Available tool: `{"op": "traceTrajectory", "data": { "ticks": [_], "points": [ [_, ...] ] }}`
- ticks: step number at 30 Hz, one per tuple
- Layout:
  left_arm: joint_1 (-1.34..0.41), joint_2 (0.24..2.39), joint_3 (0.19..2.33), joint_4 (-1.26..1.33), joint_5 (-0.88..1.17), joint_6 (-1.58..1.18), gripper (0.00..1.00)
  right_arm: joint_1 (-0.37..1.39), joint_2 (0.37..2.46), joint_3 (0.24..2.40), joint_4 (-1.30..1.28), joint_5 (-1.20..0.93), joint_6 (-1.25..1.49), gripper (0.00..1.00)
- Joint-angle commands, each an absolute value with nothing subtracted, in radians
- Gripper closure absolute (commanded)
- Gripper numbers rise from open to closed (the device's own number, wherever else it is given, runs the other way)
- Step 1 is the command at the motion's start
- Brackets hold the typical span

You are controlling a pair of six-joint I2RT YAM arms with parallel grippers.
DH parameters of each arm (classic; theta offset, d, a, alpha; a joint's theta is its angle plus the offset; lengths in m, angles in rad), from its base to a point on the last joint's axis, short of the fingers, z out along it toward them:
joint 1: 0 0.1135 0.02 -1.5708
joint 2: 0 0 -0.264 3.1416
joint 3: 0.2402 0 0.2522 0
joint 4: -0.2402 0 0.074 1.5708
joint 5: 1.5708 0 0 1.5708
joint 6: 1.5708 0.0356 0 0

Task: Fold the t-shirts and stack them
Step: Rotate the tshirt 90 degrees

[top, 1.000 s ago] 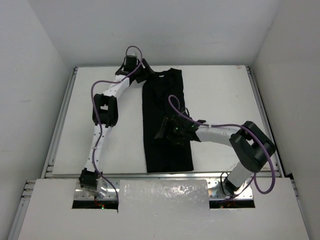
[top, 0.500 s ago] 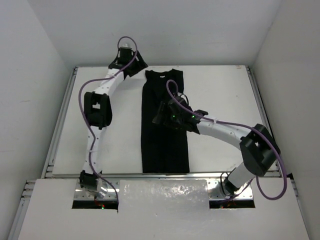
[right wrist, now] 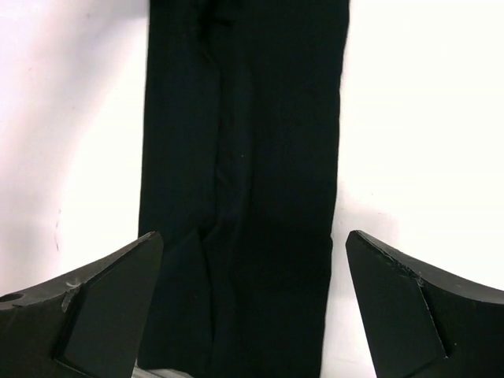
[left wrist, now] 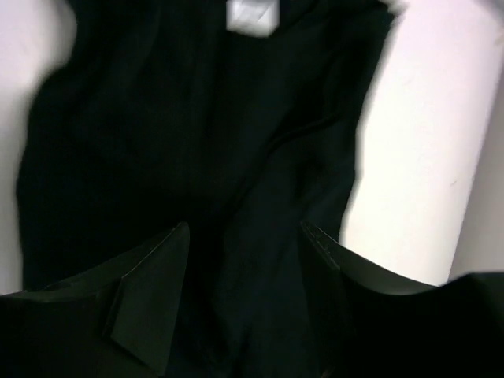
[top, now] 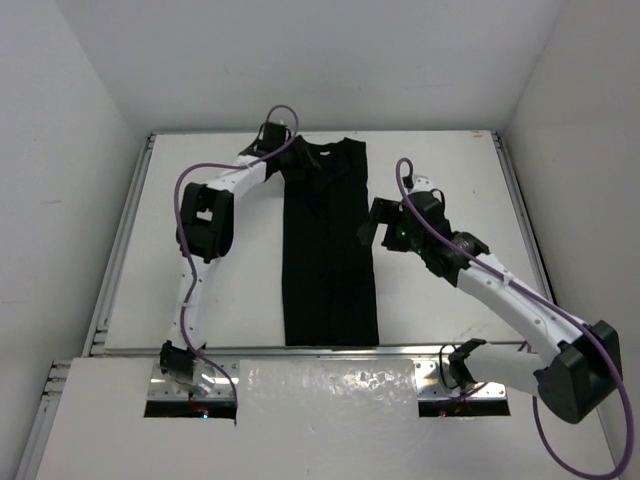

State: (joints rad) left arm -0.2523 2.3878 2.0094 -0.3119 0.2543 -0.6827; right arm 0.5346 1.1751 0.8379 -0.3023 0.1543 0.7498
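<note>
The black t-shirt point(top: 330, 250) lies flat on the white table point(top: 450, 170), folded into a long narrow strip that runs from the far edge to the near edge. Its collar end with a white label point(left wrist: 250, 16) is at the far side. My left gripper point(top: 292, 168) hovers over the strip's far left corner, jaws apart, with cloth point(left wrist: 197, 142) filling the view beneath it point(left wrist: 244, 240). My right gripper point(top: 370, 230) is wide open and empty just right of the strip's middle. In the right wrist view it point(right wrist: 252, 248) looks down the strip point(right wrist: 244, 157).
Metal rails point(top: 118, 240) border the table's left and right sides. A shiny plate point(top: 328, 385) lies at the near edge between the arm bases. White walls enclose the table. Bare table lies on both sides of the shirt.
My right gripper has pulled off the shirt's middle to its right side. My left gripper moved a little to the left, then came back over the collar end. The strip lies straighter.
</note>
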Motion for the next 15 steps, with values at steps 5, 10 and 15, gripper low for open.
{"op": "traceTrajectory", "data": {
  "ticks": [5,10,15],
  "points": [
    [-0.245,2.441,1.991,-0.212,0.374,-0.681,0.49,0.54,1.069,0.802,-0.365,0.123,0.649,0.01],
    [-0.249,2.438,1.942,-0.164,0.413,-0.692,0.68,0.54,1.025,0.784,-0.361,0.12,0.647,0.01],
    [-0.259,2.407,1.925,-0.109,0.442,-0.696,0.74,0.541,1.04,0.779,-0.364,0.11,0.647,0.01]
  ]
}}
